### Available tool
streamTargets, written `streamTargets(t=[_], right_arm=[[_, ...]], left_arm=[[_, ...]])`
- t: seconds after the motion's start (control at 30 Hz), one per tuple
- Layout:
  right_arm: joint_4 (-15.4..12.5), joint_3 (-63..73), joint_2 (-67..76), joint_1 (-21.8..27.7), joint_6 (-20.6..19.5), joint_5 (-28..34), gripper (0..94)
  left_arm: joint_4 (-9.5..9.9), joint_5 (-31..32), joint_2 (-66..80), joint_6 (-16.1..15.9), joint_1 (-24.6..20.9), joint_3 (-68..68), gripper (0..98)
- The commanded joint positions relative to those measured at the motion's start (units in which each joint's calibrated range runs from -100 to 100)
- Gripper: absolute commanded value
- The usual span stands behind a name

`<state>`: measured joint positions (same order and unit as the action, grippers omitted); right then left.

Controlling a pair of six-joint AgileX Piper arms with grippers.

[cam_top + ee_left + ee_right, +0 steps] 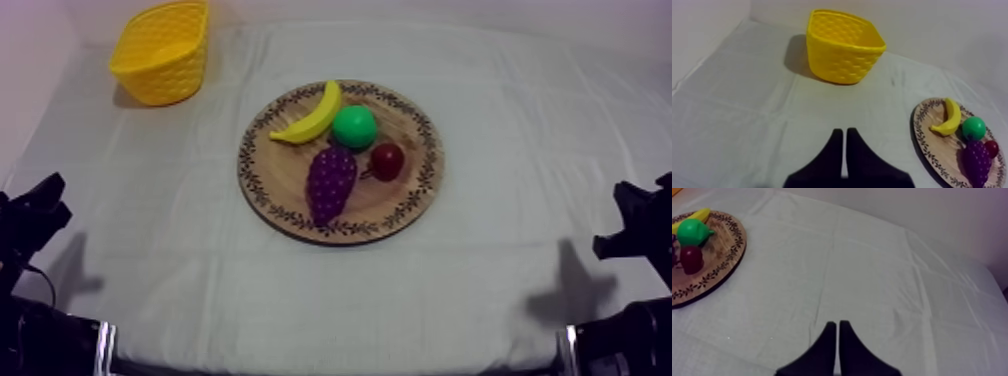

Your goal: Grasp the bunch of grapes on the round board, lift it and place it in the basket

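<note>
While the bunch of grapes (331, 182) is lying on the wooden board (262, 190), it is sitting right beside the pear (354, 127), so a grab could be knocking that off. The left fingers (836, 152) are lying pressed together, empty, with the yellow basket (844, 47) far off. The right fingers (826, 343) are lying pressed together too. No writing is showing.
</note>
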<state>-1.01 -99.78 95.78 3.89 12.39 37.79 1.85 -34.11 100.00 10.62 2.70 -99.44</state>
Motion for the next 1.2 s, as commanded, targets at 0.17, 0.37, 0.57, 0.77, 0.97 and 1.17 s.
streamTargets(t=[0.17,0.37,0.57,0.77,0.97,1.17], right_arm=[[0.0,0.0,0.0,0.0,0.0,0.0,0.3],[0.0,0.0,0.0,0.0,0.0,0.0,0.3],[0.0,0.0,0.0,0.0,0.0,0.0,0.3],[0.0,0.0,0.0,0.0,0.0,0.0,0.3],[0.0,0.0,0.0,0.1,0.0,0.0,0.3],[0.0,0.0,0.0,0.1,0.0,0.0,0.3]], left_arm=[[-0.14,0.0,0.0,-3.9,0.0,0.0,0.0],[-2.19,0.1,-0.9,-7.2,0.0,2.6,0.0],[-2.51,-2.9,-8.3,-8.6,1.1,16.6,0.0],[-2.4,-6.4,-21.4,-9.4,4.6,34.5,0.0],[-2.37,-10.3,-36.1,-10.6,10.1,50.0,0.0],[-2.25,-18.6,-50.0,-12.0,15.3,63.9,0.0]])
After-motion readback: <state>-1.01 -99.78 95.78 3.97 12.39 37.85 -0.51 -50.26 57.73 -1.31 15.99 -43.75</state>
